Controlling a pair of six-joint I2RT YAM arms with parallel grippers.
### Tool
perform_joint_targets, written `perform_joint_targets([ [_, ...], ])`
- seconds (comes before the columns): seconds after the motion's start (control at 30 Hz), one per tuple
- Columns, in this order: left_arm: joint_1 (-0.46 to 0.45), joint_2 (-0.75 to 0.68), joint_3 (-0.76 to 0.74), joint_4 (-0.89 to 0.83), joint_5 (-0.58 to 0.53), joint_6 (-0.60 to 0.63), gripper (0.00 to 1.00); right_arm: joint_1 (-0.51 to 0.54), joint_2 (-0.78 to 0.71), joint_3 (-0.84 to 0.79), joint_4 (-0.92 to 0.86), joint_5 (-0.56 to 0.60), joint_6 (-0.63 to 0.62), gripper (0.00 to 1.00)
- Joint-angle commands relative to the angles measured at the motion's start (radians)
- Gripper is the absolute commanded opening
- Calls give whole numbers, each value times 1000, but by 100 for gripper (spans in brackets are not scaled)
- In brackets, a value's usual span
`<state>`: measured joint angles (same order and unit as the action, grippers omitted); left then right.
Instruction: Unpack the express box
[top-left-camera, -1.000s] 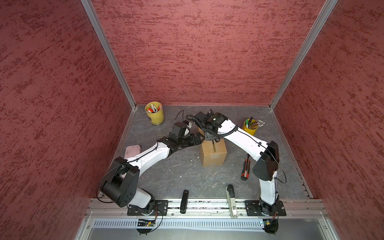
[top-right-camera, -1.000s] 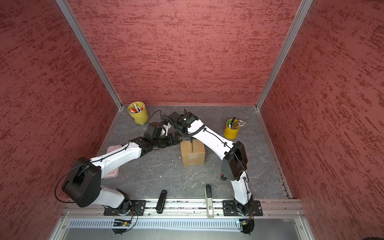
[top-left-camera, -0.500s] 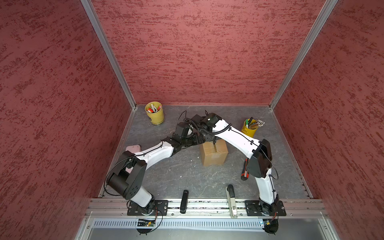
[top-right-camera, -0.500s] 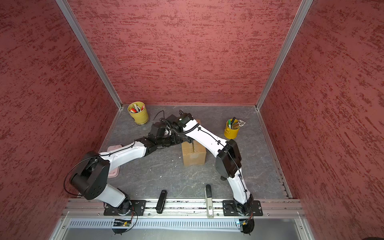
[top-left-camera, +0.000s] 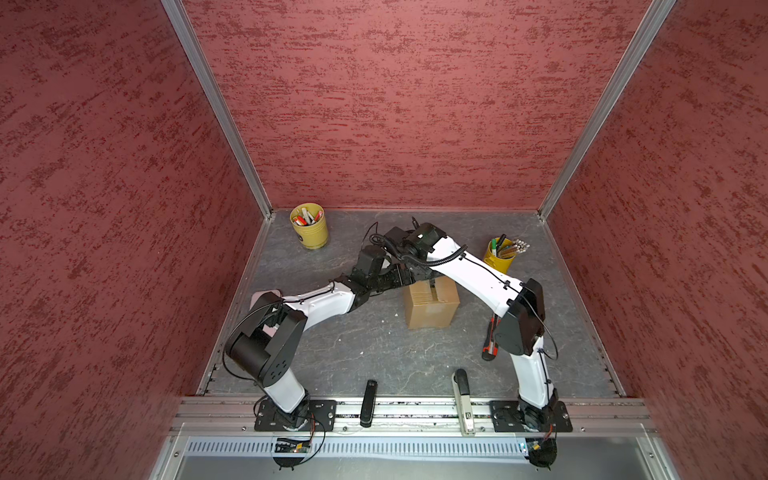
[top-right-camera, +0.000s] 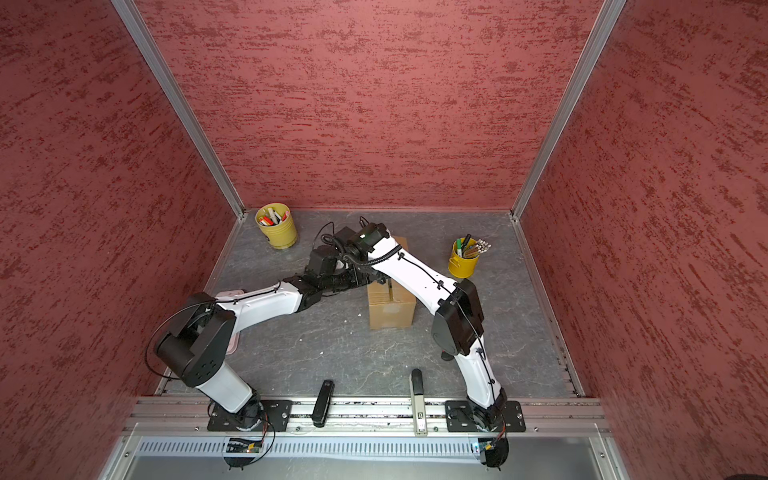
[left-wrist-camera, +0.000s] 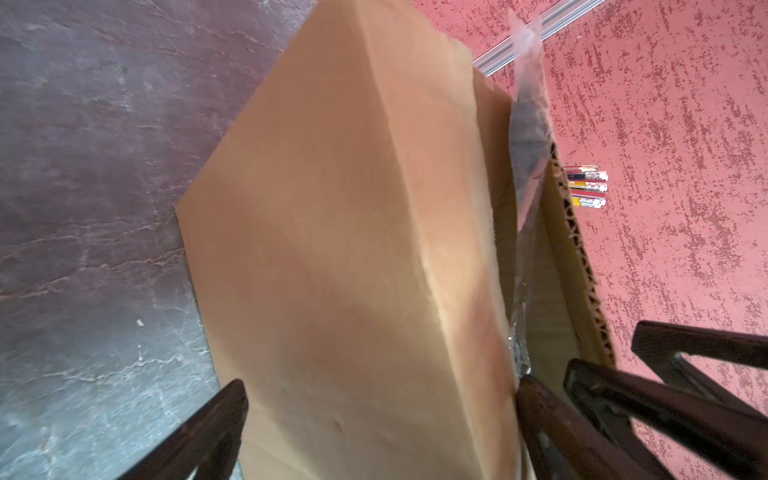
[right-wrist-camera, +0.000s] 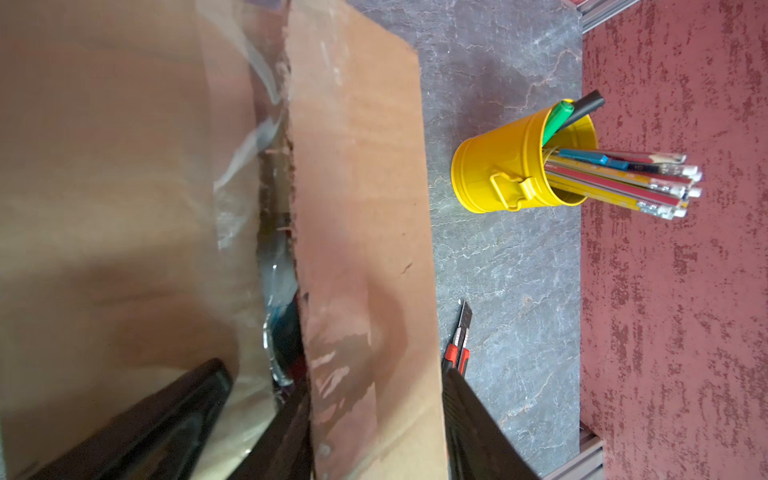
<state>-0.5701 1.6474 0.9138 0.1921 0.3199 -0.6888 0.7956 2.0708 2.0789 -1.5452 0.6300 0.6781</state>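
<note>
The left pincer (left-wrist-camera: 382, 384), spread wide, had edged to the cut seam of the express box (top-left-camera: 432, 305) beside the half-spread right pincer (right-wrist-camera: 378, 380); the flaps could now be parted.

No readable text, labels, numbers anywhere.

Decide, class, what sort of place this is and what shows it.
Probably a robot test cell staged as a desk: red wall panels box in a grey tabletop, two robot arms bolt to a front rail, and pen cups stand behind the express box.
</note>
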Motion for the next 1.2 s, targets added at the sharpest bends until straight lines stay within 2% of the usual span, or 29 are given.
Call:
perform_joint_targets([
  [0.0,6,25,-45,-66,-65,-2,100,-40,-60,-29,-39,38,-1,49],
  [0.3,12,29,-64,-66,-74,0,100,-85,-93,-49,-39,63,-24,50],
  [0.67,19,57,-80,-55,-81,-8,100,-148,-136,-46,-36,41,-84,51],
  [0.9,27,45,-93,-60,-83,-5,100,-196,-179,-143,68,-25,-131,51],
  [1.17,38,47,-93,-74,-90,2,100,-294,-308,-287,227,-154,-200,52],
])
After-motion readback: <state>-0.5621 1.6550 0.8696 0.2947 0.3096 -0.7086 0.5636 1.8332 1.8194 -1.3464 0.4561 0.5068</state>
